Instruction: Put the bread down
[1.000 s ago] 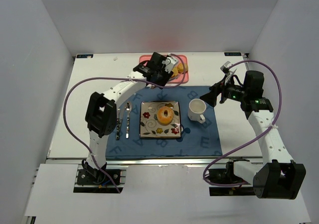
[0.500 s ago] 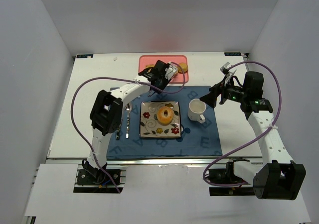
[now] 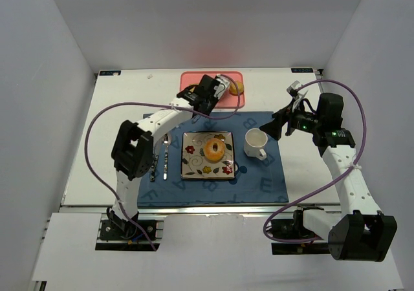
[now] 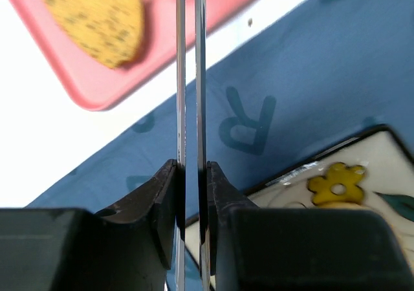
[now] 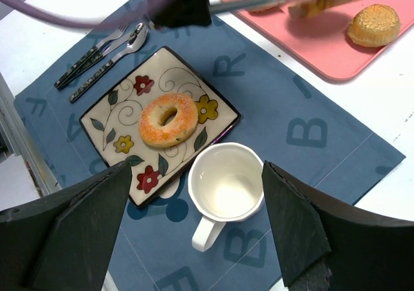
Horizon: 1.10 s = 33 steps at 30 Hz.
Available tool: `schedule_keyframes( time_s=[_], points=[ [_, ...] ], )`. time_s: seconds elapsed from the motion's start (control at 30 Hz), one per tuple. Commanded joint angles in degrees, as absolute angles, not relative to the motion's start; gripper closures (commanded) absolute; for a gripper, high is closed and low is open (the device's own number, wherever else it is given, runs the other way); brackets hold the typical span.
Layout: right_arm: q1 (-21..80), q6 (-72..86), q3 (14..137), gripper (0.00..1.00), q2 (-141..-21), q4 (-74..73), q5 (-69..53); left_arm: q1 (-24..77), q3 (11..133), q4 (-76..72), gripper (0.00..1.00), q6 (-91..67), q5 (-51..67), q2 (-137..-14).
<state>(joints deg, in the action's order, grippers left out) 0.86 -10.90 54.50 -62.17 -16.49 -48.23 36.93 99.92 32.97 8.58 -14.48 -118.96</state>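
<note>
Since a piece of bread sits between its blade tips, the left claw (image 4: 188,6) reads as not yet done with it; its fingers are pressed together, with only a sliver of gap showing in the wrist view. A bagel (image 3: 214,149) lies flat in the middle of the plate (image 3: 191,168), back behind that claw toward its arm's base, and to my eye it is already placed, since it is centred as food would be served. A slice (image 4: 97,19) lies on the tray (image 4: 97,90) just left of the blades and apart from them. Whether the task also means that slice or the bagel I cannot tell. A bun (image 3: 237,88) sits on the tray just beyond the blade tips.

The left arm stretches far out, elbow raised on its outer side, forearm slanting across the mat (image 3: 265,181) so the blades lie low and angled down over the tray's near rim. The right claw (image 5: 197,174) hangs spread wide and empty, tilted down with the cup (image 5: 226,184) right under it, probably parked there to keep out of the way. Its arm rises from the base and bends inward at the wrist
</note>
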Motion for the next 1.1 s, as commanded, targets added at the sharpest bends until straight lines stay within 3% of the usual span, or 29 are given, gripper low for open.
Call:
schedule_keyframes(
  time_s=[0.0,0.23,0.6,1.07],
  points=[
    [0.6,-11.0,54.2,0.14,-60.7,-15.6,-49.6,37.2,100.6,32.1,1.0,5.4,-14.6,-107.6],
    [0.6,-10.6,54.5,0.14,-61.1,-15.5,-50.1,37.2,86.9,32.9,1.0,0.6,-6.4,-91.4],
    [0.6,-9.8,55.7,0.14,-63.0,-15.6,-51.9,40.2,65.8,46.7,1.0,-12.5,4.7,-65.8],
    [0.6,-9.9,56.8,0.14,-63.4,-16.1,-52.6,51.7,59.8,55.5,0.97,-15.6,-4.9,-65.7]
  ],
)
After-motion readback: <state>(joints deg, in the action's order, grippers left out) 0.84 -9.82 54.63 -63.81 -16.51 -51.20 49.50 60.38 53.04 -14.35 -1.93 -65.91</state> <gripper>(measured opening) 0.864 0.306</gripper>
